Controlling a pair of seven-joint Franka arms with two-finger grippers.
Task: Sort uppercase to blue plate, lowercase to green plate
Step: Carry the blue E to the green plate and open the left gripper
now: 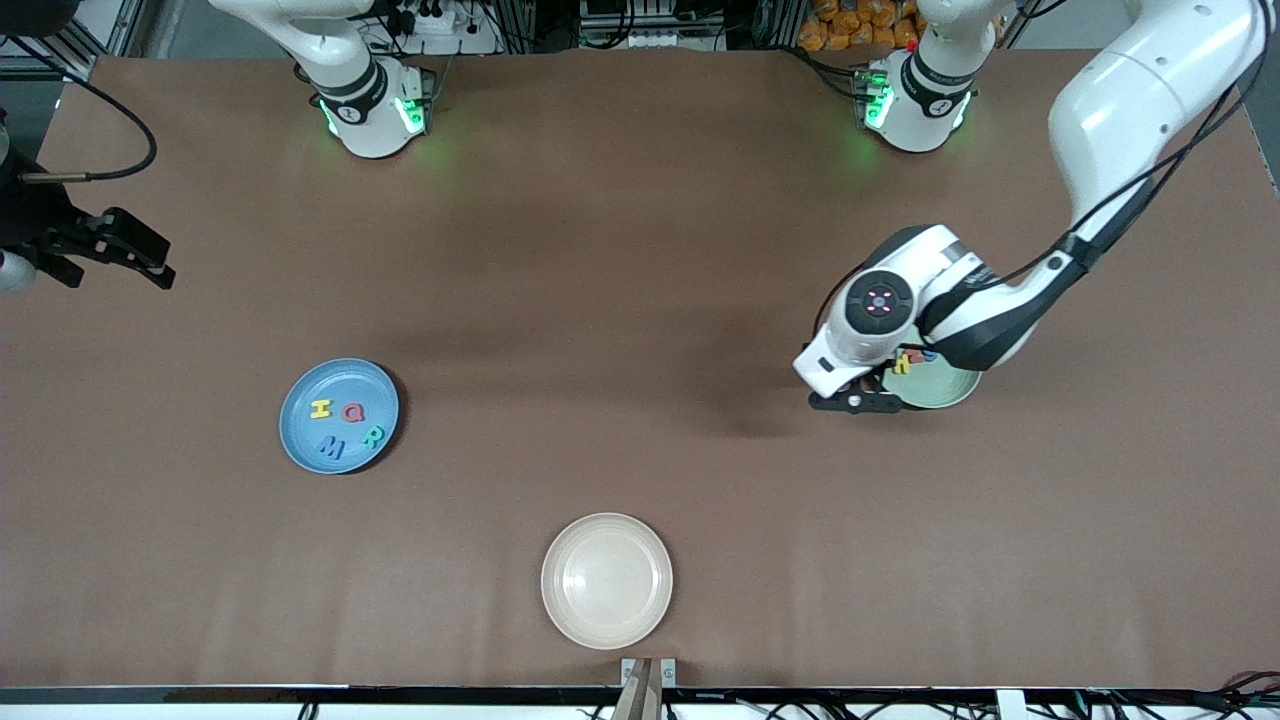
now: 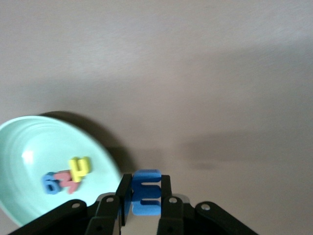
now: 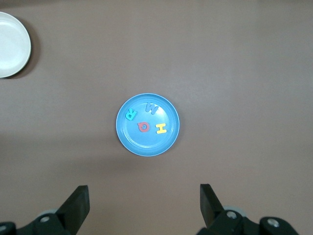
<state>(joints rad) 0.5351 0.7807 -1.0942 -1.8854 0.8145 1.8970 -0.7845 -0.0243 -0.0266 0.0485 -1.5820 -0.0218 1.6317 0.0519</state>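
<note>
The left gripper (image 2: 142, 196) is clamped on the blue m (image 2: 145, 192), holding it just off the rim of the green plate (image 2: 29, 142), where the blue g (image 2: 49, 183), a red letter (image 2: 68, 182) and a yellow one (image 2: 79, 168) already lie. The foam looks light and soft, so a squeeze across its side edges, as here, should hold it, though it may cling to the pads on release. The right gripper (image 3: 144, 205) waits, jaws apart, high over the blue plate (image 3: 147, 147), which holds H (image 3: 162, 129), Q (image 3: 144, 127), M (image 3: 151, 107) and R (image 3: 130, 114).

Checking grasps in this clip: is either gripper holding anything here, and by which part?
The left gripper, beside the green plate, pinches the blue m by its side edges. The right gripper is open and empty.
</note>
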